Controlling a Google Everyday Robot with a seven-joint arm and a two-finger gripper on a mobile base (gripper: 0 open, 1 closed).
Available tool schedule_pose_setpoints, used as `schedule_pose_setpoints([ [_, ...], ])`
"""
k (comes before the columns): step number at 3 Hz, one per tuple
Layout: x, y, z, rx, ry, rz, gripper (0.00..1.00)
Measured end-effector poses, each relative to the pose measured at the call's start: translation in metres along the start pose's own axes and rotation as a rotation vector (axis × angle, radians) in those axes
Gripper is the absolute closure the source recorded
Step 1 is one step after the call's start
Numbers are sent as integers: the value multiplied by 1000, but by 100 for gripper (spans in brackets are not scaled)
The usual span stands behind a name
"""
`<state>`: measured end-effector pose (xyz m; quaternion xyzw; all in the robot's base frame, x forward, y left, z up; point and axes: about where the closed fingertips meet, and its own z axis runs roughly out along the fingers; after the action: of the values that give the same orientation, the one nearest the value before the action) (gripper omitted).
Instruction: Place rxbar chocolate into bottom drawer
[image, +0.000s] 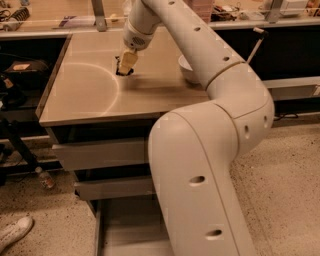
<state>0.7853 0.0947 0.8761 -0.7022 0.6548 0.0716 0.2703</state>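
Rxbar chocolate (121, 70) is sitting pinched in the gripper (127, 64), which is clamping it low over the tan countertop (85, 95), toward the back. Wrapper print is too small to read. White bowl (186, 70) is standing nearby, apart. Bottom drawer (125, 225) is hanging open below, partly hidden behind the arm (200, 165).
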Motion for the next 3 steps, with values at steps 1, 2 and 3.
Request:
schedule_pose_setpoints([
  [1, -9, 12, -48, 79, -57, 51, 100],
  [2, -19, 34, -50, 65, -69, 44, 100],
  [3, -12, 43, -53, 44, -37, 60, 100],
])
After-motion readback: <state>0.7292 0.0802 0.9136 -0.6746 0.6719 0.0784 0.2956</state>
